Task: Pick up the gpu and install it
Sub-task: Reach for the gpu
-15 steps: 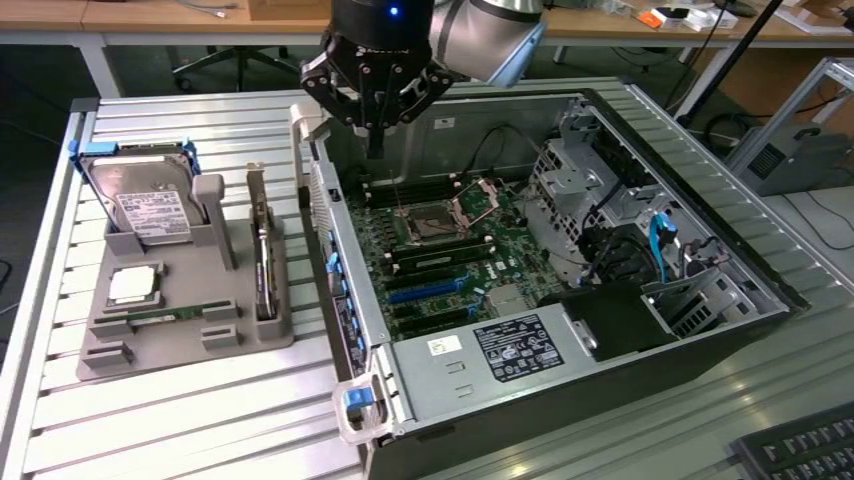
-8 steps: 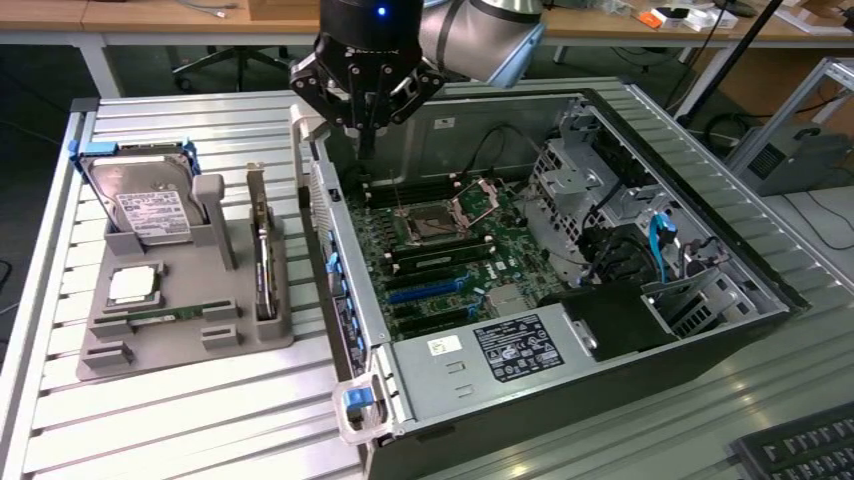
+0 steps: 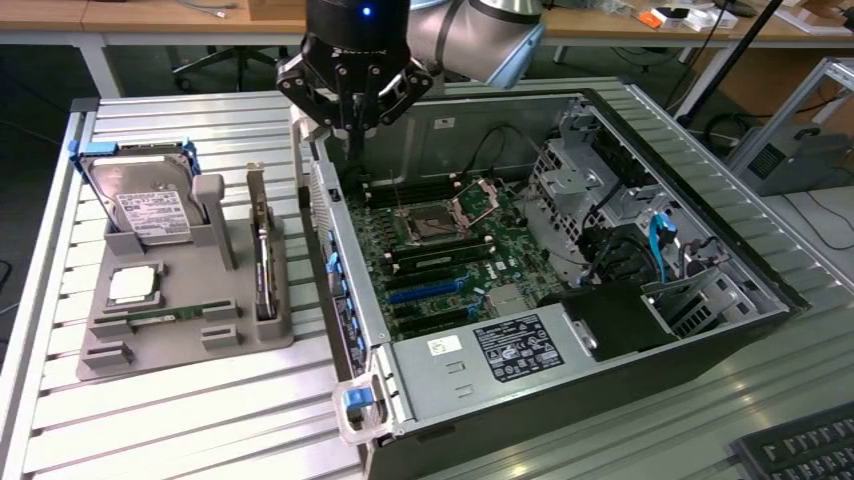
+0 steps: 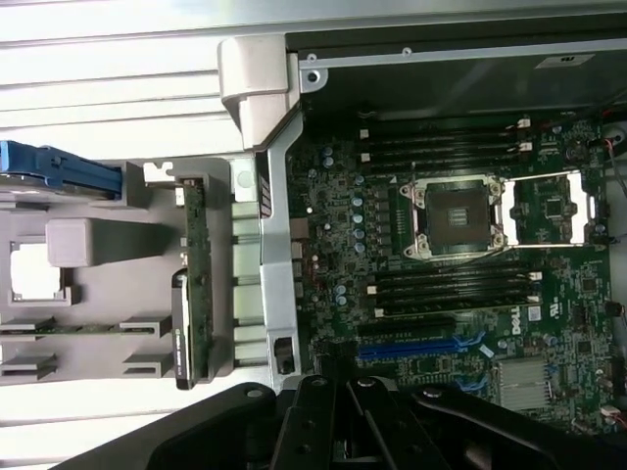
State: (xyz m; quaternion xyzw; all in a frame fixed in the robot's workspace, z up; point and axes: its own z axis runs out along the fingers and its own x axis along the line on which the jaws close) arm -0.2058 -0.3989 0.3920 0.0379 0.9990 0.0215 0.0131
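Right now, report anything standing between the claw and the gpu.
Nothing covers the gpu, on edge in its grey holder, open from above. The case's wall lies sideways between it and the claw.

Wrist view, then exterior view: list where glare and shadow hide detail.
Wrist view: the white slatted metal table washes out, the square silver processor chip glares blank, and the black gripper is a dark mass. Exterior view: the slatted table and processor chip glare, and the case's inside by the fingers is in dark shadow; the flat green gpu card standing in the grey plastic tray shows without glare.
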